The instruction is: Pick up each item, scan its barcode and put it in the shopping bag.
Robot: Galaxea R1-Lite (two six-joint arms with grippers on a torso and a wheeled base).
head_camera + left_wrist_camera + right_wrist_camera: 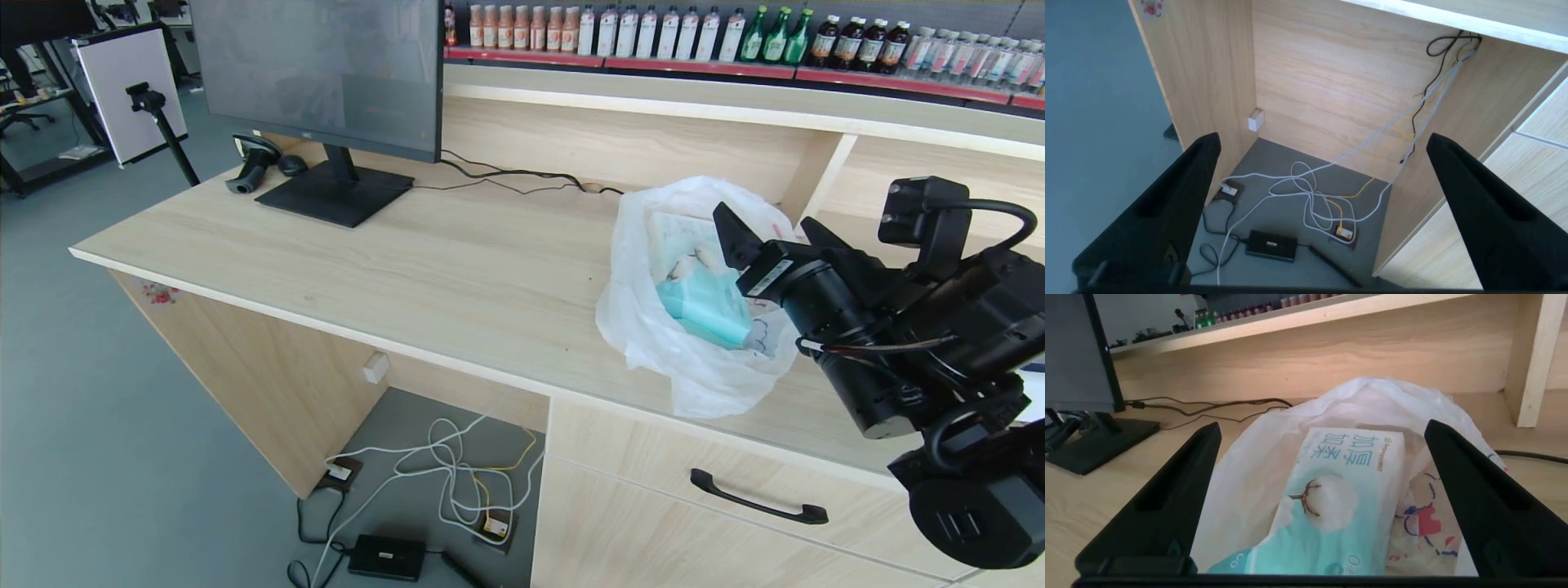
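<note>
The right hand (775,233) sits at the right of the head view with its fingers spread and nothing between them, just over the right side of the white plastic shopping bag (653,343); the bag lies open on the bench (457,253), right of centre; inside it lies a teal tissue pack (702,302), tilted, with what may be a second pale packet (678,233) behind it, though the plastic hides much of that. The left hand (1323,143) is likewise released and empty, hanging over the floor under the bench, where white and yellow cables (1315,196) loop beside a black power brick (1272,245). At the upper left of the head view a monitor (318,73) stands on the bench; a black barcode scanner (249,167) rests just beside its base; along the top edge a shelf carries a row of bottles (653,28).
</note>
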